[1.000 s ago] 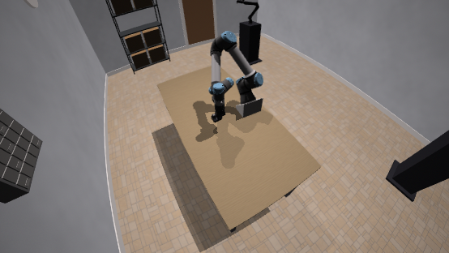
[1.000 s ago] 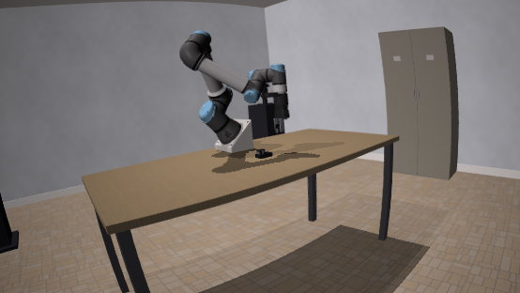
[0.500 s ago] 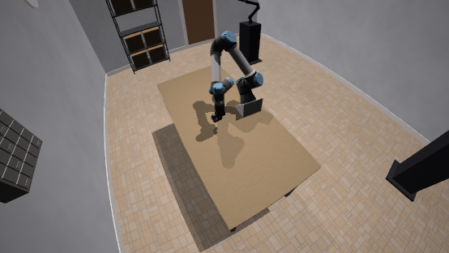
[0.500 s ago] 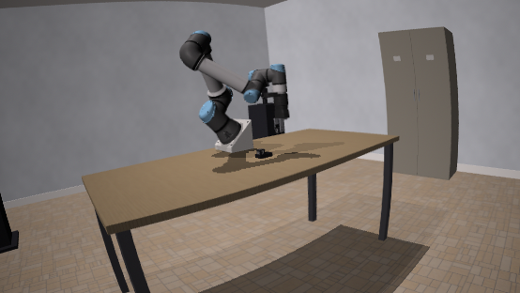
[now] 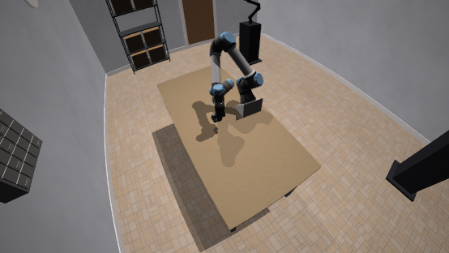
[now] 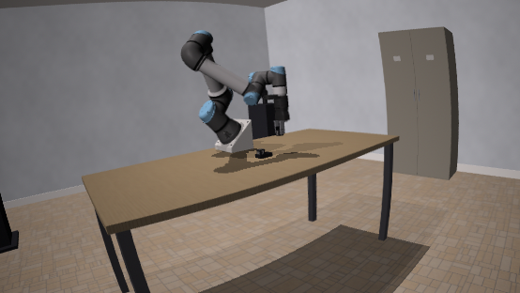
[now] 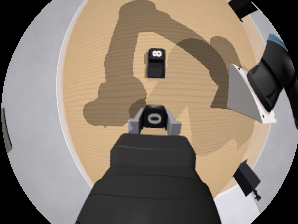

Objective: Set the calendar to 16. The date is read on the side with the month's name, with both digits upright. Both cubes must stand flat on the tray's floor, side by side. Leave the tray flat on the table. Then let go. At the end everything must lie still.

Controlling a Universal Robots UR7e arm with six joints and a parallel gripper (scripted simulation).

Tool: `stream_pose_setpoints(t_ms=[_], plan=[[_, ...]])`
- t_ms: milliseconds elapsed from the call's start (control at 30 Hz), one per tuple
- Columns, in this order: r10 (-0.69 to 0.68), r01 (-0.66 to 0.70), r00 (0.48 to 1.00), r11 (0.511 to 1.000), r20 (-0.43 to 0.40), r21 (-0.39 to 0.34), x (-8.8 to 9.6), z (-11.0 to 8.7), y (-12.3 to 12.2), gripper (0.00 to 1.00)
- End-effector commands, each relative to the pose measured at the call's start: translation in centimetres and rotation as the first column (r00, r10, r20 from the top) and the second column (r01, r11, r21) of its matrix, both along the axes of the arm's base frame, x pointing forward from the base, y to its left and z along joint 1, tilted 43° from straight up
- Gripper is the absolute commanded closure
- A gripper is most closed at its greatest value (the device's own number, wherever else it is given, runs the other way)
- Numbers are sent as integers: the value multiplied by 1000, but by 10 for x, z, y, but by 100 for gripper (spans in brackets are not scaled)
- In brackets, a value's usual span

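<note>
A cube in the grip, its tray lying ahead

The gripper (image 5: 219, 117) (image 6: 280, 133) (image 7: 154, 115) is closed on one cube (image 7: 154, 118), which has a 0 on the face turned to the wrist view, and it holds this cube above the table (image 5: 259, 162) (image 6: 188, 178) (image 7: 90, 65). The tray (image 6: 267, 154) (image 7: 156, 70) lies on the table, apart from the gripper and lower, straight ahead of it in the wrist view. The tray's long axis points nearly toward the gripper. The other cube (image 6: 260, 152) (image 7: 156, 53) is at the tray's far end and shows an 8 upward; the nearer half looks free.

I judge that the next move is a carry forward, then a lowering into this nearer half. Before it, the cube's turn should be checked, because I cannot see the month's name or the reading faces. A small sideways error could strike the wall or push the standing cube.

No clear chg. in gripper (image 5: 217, 117) (image 6: 280, 132) (image 7: 154, 115) pos. vs. earlier pics.
</note>
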State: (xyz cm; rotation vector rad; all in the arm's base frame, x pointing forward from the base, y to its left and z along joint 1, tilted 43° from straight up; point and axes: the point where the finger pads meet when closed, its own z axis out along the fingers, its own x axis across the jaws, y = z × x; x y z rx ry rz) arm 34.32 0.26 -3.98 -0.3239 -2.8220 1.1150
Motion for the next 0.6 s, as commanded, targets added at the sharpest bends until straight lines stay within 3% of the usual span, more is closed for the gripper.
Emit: stream_pose_setpoints(t_ms=[0, 567], plan=[[0, 0, 1000, 1000, 0, 0, -3, -13, -12, 43], [0, 0, 1000, 1000, 0, 0, -13, -56, -51, 43]])
